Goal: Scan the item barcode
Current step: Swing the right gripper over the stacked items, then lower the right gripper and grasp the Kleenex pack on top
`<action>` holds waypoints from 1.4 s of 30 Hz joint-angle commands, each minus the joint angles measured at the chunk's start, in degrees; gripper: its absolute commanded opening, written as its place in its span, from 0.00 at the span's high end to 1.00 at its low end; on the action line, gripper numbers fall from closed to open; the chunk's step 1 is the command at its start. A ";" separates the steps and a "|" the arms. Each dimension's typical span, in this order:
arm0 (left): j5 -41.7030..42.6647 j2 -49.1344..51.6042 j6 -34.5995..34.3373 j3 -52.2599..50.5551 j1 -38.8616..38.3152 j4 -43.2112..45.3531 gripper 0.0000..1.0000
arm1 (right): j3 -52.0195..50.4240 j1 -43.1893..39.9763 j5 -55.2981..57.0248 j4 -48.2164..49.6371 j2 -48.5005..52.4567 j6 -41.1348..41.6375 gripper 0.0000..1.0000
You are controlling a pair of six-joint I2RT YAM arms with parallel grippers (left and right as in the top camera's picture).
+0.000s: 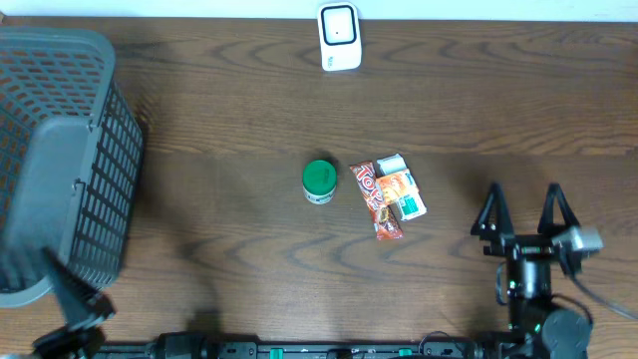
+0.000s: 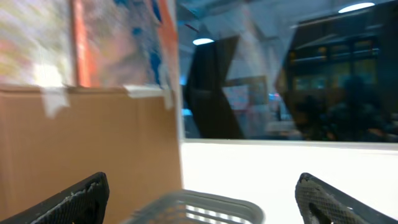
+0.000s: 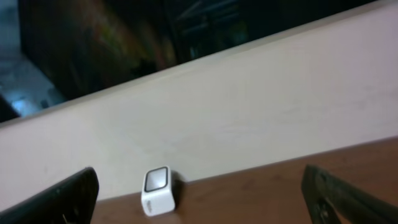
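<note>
The barcode scanner [image 1: 339,37], a small white unit with a dark window, is standing upright at the far edge of the worktop [image 1: 219,120], roughly midway along that edge. Nothing is touching it.

Three items are lying near the centre of the worktop. A round tub with a green lid [image 1: 319,181] is sitting nearest the left edge of the group. A red-and-orange candy bar [image 1: 376,199] is lying just beside it, apart from it, with its long axis running from the far side towards the near edge. An orange packet [image 1: 402,189] with white and teal areas is lying against the candy bar on the side towards the right edge. No barcode is legible on any item.

The right gripper [image 1: 522,194] is hovering close to the near right corner, well apart from the items, with its fingers spread wide and holding nothing. In its wrist view it is facing the scanner between its fingertips.

The left gripper [image 2: 202,186] is moving high above the near left corner, beside a grey mesh basket [image 1: 100,179] that is occupying the left edge. Its fingers are also spread wide and empty, and the basket rim is showing between them in the wrist view.
</note>
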 commanded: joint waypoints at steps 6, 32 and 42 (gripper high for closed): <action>16.50 0.15 -13.16 -4.52 2.54 4.13 0.04 | 33.99 2.80 -4.33 -28.63 33.31 -10.27 0.01; 12.39 4.81 -18.88 -12.94 2.54 -12.59 0.04 | 69.81 23.74 5.84 -62.18 89.07 -10.73 0.01; 12.37 4.81 -21.14 -18.12 2.54 -13.60 0.04 | 65.77 23.82 3.50 -63.06 90.36 -10.88 0.01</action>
